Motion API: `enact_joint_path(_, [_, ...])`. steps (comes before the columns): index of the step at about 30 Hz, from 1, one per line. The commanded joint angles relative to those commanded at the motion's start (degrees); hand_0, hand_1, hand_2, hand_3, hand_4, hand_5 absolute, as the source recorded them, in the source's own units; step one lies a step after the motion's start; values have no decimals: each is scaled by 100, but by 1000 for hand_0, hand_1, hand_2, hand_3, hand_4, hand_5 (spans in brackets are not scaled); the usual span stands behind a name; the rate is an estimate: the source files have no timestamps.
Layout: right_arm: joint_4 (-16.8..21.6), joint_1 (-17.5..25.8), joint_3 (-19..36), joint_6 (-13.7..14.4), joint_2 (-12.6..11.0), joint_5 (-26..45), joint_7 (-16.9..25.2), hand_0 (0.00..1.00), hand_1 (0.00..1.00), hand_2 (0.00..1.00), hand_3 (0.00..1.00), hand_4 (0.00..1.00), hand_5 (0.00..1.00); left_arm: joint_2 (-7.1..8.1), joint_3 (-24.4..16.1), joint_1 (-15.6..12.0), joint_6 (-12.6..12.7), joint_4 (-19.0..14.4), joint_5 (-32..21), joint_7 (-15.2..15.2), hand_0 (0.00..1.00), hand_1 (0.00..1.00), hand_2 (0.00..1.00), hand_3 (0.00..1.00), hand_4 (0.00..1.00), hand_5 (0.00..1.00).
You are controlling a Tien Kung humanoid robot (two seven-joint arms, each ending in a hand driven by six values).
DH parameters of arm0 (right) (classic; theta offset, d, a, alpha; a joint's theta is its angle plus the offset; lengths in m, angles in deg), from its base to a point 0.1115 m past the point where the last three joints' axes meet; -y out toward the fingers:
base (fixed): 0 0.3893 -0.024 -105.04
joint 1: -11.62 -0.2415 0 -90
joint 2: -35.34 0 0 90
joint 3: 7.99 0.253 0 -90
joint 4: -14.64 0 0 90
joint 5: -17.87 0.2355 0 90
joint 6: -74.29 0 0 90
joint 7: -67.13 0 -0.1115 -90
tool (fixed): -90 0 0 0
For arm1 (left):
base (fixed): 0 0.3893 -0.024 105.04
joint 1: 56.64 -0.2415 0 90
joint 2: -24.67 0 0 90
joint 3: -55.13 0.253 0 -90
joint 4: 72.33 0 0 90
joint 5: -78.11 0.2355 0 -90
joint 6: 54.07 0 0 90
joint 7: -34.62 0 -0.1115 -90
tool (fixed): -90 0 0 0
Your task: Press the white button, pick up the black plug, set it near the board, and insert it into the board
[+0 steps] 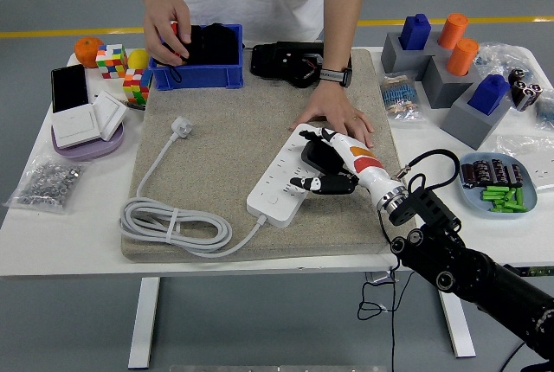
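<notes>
Right hand, fingers curled around black plug, resting on the upper end of white power strip on beige mat; person's hand flat on mat just beyond it, other hand in blue bin far beyond, leftward.

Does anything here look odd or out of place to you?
Mainly that the white power strip lies at an angle on the beige mat, with its own cord and plug loose beside it, plugged into nothing. A person's hand rests by its far end, close to the robot hand.
</notes>
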Motion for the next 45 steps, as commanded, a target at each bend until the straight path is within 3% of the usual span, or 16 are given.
enact_joint_path(4, [120,25,129,3,0,-24,23,827,767,725,778,998,382,-1,-7,-3,-5,0,25,5,681,675,656,675,517,169])
enact_joint_path(12, [-50,-48,224,-14,0,-75,35,824,767,726,778,998,374,-7,1,-10,-7,0,71,2,681,675,656,675,516,169])
enact_joint_path(21, [454,96,419,-13,0,-182,-8,823,765,726,774,998,369,-12,22,-22,5,0,-17,2,681,675,656,675,516,171])
enact_joint_path(26, [517,128,461,-16,0,-206,-21,823,765,726,774,998,369,-13,21,-19,6,0,-12,0,681,675,656,675,516,171])
enact_joint_path(27, [710,257,599,-30,0,-267,-76,804,724,682,756,998,293,-16,23,-2,8,0,-8,-5,682,675,656,675,516,171])
enact_joint_path(32, [1671,901,1155,-56,-291,-345,-241,804,724,682,756,998,293,-11,73,24,35,0,-190,-24,682,675,656,675,516,171])
enact_joint_path(33, [1754,1026,1266,-60,-374,-320,-262,648,553,557,656,847,118,-7,92,23,41,0,-241,-25,681,675,656,677,518,183])
enact_joint_path(38, [1937,1338,1526,-73,-580,-307,-304,648,553,557,656,847,118,-6,90,41,43,0,-226,-34,681,675,656,677,518,183])
enact_joint_path(39, [1948,1376,1540,-76,-601,-310,-304,615,525,539,606,781,75,-7,87,47,42,0,-208,-35,682,675,656,675,516,175])
enact_joint_path(45, [1934,1524,1482,-90,-555,-295,-288,617,528,532,602,771,64,-24,104,49,44,0,-218,-39,682,675,656,675,513,180])
